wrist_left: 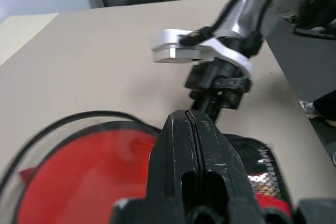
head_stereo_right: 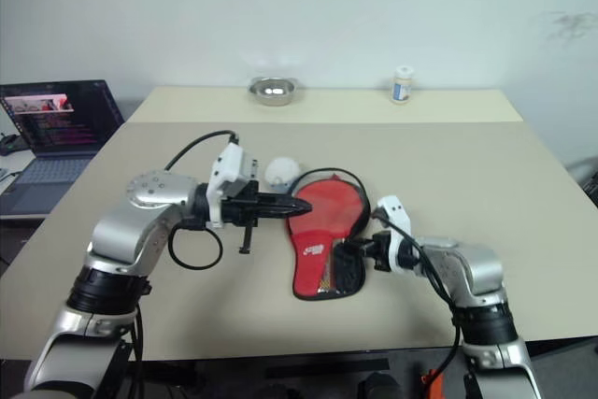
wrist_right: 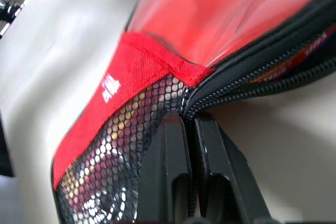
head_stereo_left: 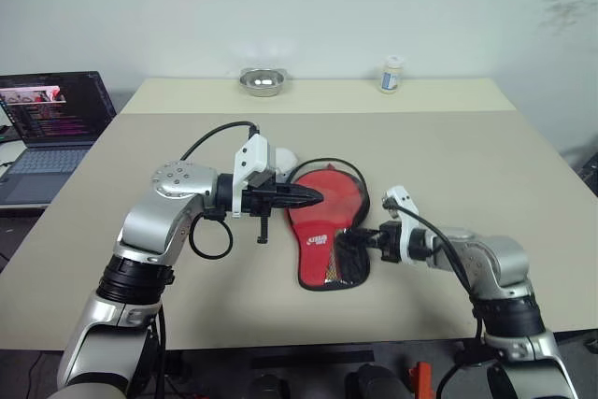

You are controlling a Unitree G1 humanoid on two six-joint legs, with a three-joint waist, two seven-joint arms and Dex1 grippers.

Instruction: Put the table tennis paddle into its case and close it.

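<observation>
The case point(head_stereo_left: 322, 217) lies flat on the table, red side up, with its black mesh pocket point(wrist_right: 110, 166) at the near end. A black zipper edge point(wrist_right: 252, 77) stands partly open along its right side. A sliver of orange-red shows through that gap; the table tennis paddle's red face also shows through the case's clear window. My left gripper point(head_stereo_left: 313, 197) is shut and empty, hovering just over the round part of the case and pointing right. My right gripper point(head_stereo_left: 344, 238) is shut, its tips against the zipper edge beside the mesh pocket. It pinches that edge.
A white ball point(head_stereo_left: 285, 158) rests just behind the left gripper. A steel bowl point(head_stereo_left: 262, 80) and a small bottle point(head_stereo_left: 391, 74) stand at the far edge. An open laptop point(head_stereo_left: 51, 123) sits on a side table to the left.
</observation>
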